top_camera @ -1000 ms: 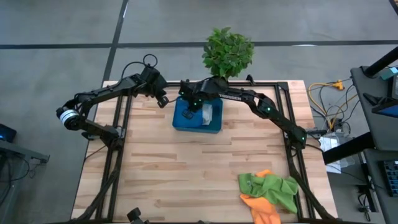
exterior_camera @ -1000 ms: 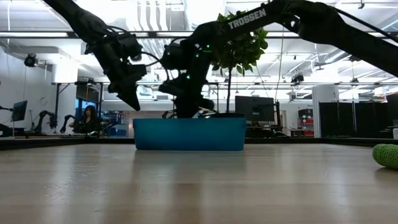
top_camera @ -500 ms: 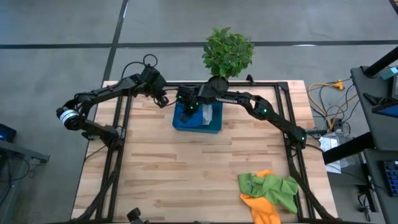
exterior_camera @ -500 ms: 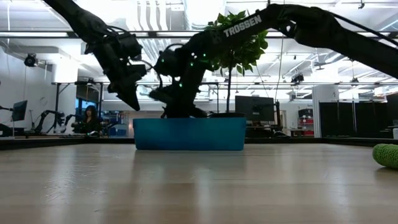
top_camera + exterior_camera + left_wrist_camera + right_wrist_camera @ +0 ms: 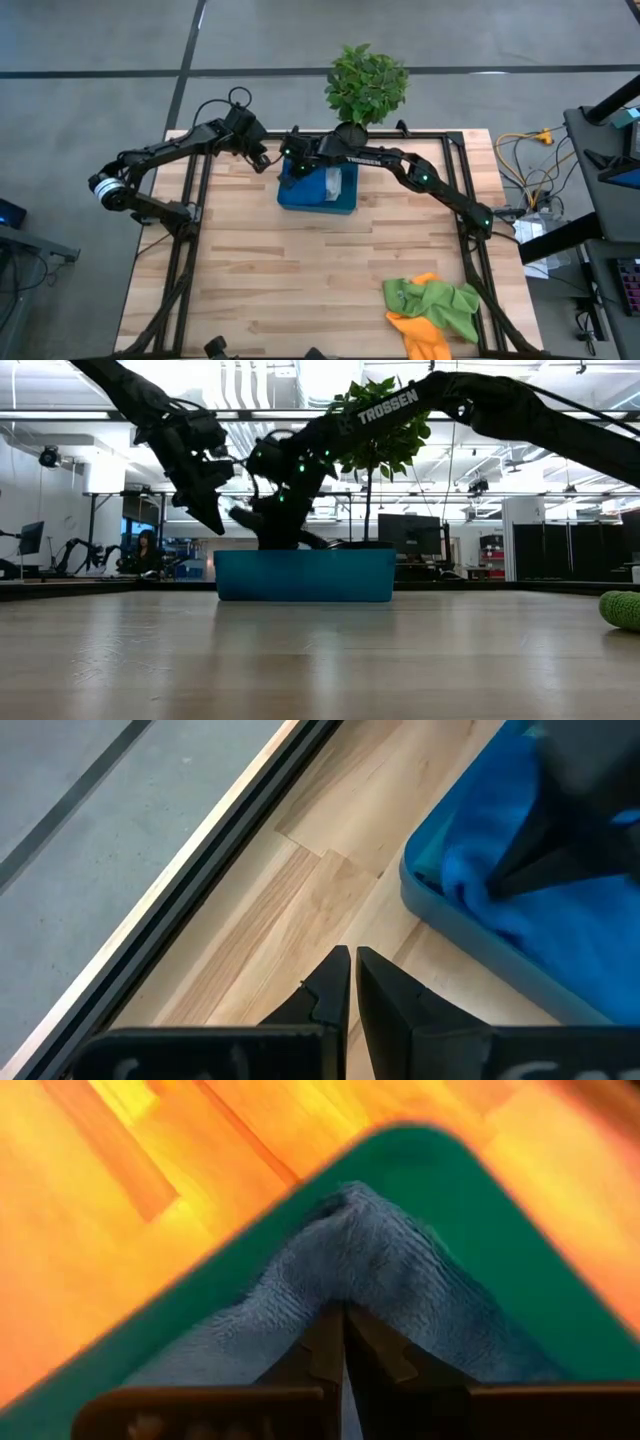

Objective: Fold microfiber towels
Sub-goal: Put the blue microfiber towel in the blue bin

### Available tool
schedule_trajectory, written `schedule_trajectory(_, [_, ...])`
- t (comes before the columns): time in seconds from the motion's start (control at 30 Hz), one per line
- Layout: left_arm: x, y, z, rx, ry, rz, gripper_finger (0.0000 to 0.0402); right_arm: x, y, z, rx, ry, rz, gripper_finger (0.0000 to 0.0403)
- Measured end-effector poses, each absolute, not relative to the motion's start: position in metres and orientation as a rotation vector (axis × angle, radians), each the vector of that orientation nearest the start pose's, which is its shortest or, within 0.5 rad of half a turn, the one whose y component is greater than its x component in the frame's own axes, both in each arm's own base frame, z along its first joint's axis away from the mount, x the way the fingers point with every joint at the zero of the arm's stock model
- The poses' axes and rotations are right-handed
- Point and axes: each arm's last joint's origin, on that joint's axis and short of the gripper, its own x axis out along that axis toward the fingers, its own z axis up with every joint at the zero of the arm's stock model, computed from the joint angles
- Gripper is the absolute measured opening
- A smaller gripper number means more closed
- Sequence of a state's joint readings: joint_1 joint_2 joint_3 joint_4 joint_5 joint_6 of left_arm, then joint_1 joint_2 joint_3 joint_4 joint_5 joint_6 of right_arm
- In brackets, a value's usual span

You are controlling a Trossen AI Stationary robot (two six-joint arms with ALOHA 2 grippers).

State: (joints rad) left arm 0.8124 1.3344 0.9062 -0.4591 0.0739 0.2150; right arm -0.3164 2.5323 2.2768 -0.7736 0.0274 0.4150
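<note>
Blue towel (image 5: 370, 1270) sits bunched in the tray's (image 5: 340, 205) 10 o'clock corner, right claw (image 5: 345, 1335) pinched shut on its fold. Left claw (image 5: 352, 982) hangs closed just outside, at the tray's 9 o'clock.

high: overhead, whole table (image 5: 300, 270) | low: tabletop level | wrists: close | shared: blue tray (image 5: 345, 205)

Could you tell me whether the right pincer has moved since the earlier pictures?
Yes. The right pincer has shifted leftward over the blue tray, toward its left edge.
</note>
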Motion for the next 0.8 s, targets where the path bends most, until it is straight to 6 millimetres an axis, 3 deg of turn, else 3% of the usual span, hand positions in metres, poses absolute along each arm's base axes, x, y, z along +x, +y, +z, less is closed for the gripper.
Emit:
schedule_trajectory(0.07, [0.186, 0.192, 0.238, -0.203, 0.876, 0.567, 0.0009, 0.511, -0.168, 0.167, 0.543, 0.950, -0.535, 0.0009])
schedule_trajectory(0.13, [0.187, 0.190, 0.237, -0.209, 0.860, 0.511, 0.0009, 0.510, -0.168, 0.178, 0.557, 0.923, -0.543, 0.0008])
schedule_trajectory(0.27, [0.188, 0.188, 0.233, -0.189, 0.829, 0.410, 0.0008, 0.498, -0.153, 0.235, 0.476, 0.854, -0.621, 0.0008])
schedule_trajectory(0.4, [0.195, 0.192, 0.228, -0.192, 0.804, 0.339, 0.0001, 0.470, -0.120, 0.297, 0.345, 0.833, -0.719, 0.0009])
schedule_trajectory(0.6, [0.227, 0.199, 0.218, -0.110, 0.896, 0.173, 0.0000, 0.429, -0.061, 0.363, 0.195, 0.753, -0.843, 0.0008])
schedule_trajectory(0.7, [0.248, 0.203, 0.216, -0.035, 0.990, 0.147, 0.0000, 0.408, -0.035, 0.386, 0.174, 0.700, -0.899, 0.0009])
schedule_trajectory(0.8, [0.265, 0.207, 0.218, 0.024, 1.031, 0.147, 0.0000, 0.390, -0.016, 0.396, 0.183, 0.678, -0.955, 0.0008])
